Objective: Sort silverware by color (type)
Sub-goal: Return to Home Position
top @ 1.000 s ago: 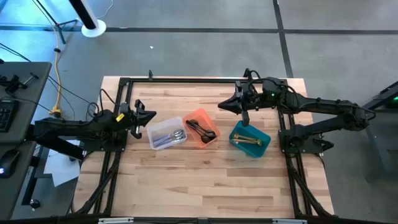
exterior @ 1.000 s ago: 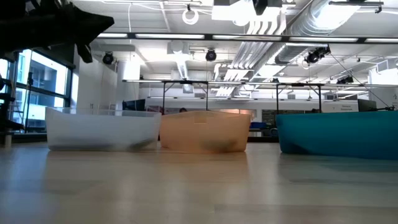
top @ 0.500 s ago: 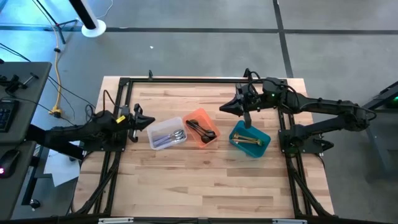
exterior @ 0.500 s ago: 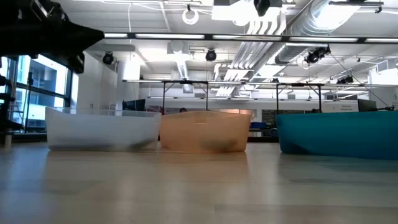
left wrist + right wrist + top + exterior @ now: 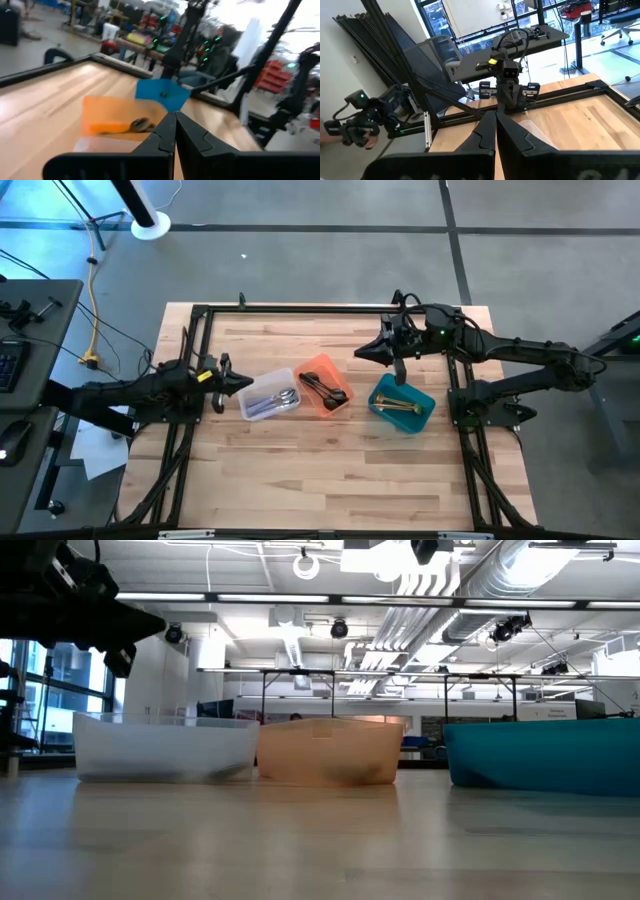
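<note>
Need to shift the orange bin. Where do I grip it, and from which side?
On the orange bin, probably the rim facing the teal bin, pinched from above: that wall stands free, the clear bin crowds the opposite side, and black spoons lie mid-bin.

The table (image 5: 330,470) is pale wooden planks, smooth, with a soft sheen. The clear bin (image 5: 165,745) and orange bin (image 5: 330,752) are half-transparent plastic, the teal bin (image 5: 545,755) opaque. The silver spoons (image 5: 287,397) seem shiny metal.
</note>
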You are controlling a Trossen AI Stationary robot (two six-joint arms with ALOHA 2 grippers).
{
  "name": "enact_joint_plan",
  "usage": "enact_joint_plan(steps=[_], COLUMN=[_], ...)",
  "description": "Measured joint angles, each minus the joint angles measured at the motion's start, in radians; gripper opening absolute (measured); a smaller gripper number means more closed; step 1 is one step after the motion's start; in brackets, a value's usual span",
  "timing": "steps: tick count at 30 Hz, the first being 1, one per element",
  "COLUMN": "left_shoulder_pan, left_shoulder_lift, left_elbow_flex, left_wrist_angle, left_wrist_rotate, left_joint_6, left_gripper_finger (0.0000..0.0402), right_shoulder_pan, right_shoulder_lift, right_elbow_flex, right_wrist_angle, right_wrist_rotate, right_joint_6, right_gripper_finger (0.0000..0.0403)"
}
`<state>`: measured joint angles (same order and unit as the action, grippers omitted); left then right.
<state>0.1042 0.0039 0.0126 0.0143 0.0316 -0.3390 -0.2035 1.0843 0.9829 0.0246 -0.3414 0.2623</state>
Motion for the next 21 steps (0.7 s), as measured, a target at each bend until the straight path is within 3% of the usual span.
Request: enact_joint_plan(steps=[5,13,18,21], left_shoulder_pan=[-0.006,-0.006,-0.006,-0.006], left_shoulder_lift=[0.0,0.019,0.02,0.02], left_elbow_flex=[-0.001,-0.001,-0.001,-0.001], left_wrist_angle=[0.0,-0.002,-0.002,-0.002], left_wrist_rotate=[-0.026,-0.025,-0.025,-0.025], left_joint_6=[0.041,-0.024,-0.008,-0.008], left_gripper_finger=[0.0,0.0001,0.0001,0.0001], right_shoulder_pan=[0.0,-0.008,-0.011,-0.01], right_shoulder_lift=[0.0,-0.017,-0.095,-0.18], right_elbow_flex=[0.0,0.0,-0.004,-0.077], right_wrist_angle=[0.0,-0.072,-0.26,-0.256], right_wrist_rotate=[0.0,-0.006,-0.008,-0.005], right_joint_6=[0.003,-0.005,-0.045,-0.024], right_gripper_finger=[0.0,0.0,0.0,0.0])
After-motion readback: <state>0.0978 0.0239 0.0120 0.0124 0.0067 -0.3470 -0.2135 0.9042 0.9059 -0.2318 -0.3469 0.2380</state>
